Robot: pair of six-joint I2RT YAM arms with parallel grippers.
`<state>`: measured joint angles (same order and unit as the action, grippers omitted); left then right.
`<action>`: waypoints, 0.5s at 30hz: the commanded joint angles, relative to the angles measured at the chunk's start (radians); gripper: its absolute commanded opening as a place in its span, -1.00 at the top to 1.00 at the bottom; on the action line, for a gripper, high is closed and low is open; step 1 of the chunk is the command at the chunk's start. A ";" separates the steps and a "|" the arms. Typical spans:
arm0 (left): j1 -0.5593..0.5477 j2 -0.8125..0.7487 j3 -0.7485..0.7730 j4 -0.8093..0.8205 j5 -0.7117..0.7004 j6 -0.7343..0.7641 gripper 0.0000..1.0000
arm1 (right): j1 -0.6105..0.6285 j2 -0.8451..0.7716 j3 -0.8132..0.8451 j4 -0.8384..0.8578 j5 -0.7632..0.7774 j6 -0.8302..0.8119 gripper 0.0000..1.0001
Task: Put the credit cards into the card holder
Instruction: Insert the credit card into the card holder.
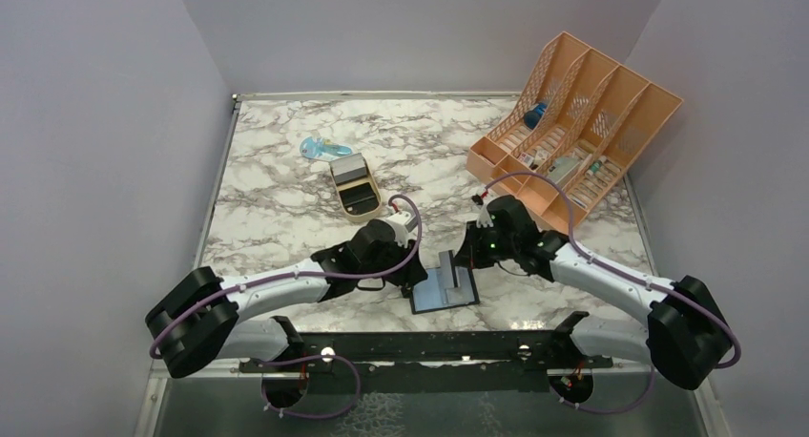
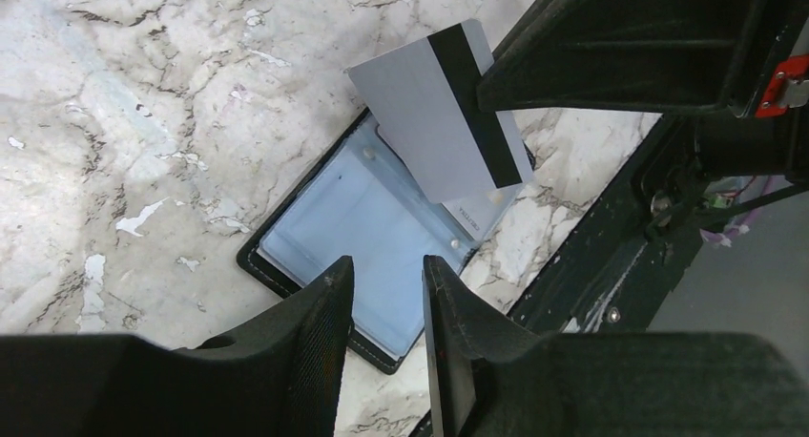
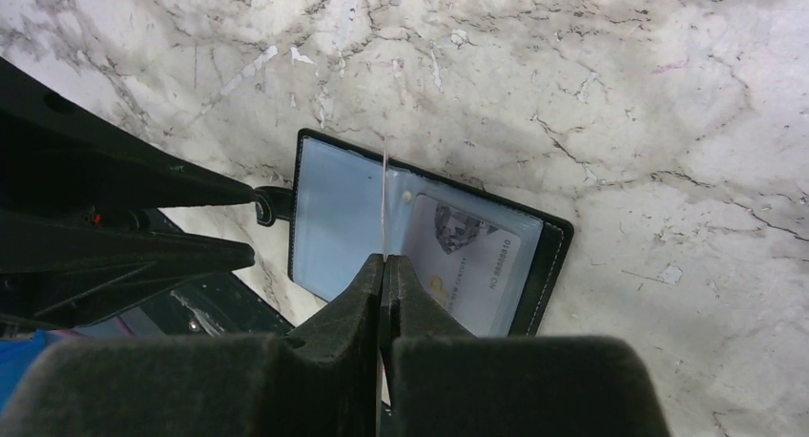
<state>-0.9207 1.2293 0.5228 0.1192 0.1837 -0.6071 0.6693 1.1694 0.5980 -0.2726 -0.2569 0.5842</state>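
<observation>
My right hand [image 3: 384, 265] is pressed together on a grey card [image 2: 439, 113], pinching it by one long edge. In my left wrist view the card fills the upper middle of the frame, tilted, with its black stripe running along the edge nearest my right hand. In my right wrist view I see it only edge-on, as a thin pale line rising from my fingertips over the fold of the card holder [image 3: 329, 213].

The card holder lies open and flat on the marble surface [image 1: 286, 189], low in the middle of the overhead frame, close to the near edge and between my two hands. Its blue-grey inner faces point up inside a black stitched border. A second card [image 3: 472, 260] sits tucked in the pocket on the right of my right wrist view, with printing showing through the clear sleeve.

My left hand [image 2: 384, 265] has its fingers spread apart with nothing between them. It hangs over the holder's corner at the bottom of its own view, and I see the blue-grey face through the gap.

Further back, left of centre in the overhead frame, stands a gold tin [image 1: 361, 200]. A peach desk organiser [image 1: 611, 103] takes the upper right.
</observation>
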 commanded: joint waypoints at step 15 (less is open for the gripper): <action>-0.012 0.045 -0.055 -0.002 -0.138 -0.003 0.45 | -0.052 0.044 -0.119 0.182 -0.126 0.041 0.98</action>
<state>-0.9298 1.2575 0.4744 0.1310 0.0853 -0.6117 0.6250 1.2179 0.5045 -0.1352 -0.3553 0.6159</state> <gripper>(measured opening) 0.278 0.015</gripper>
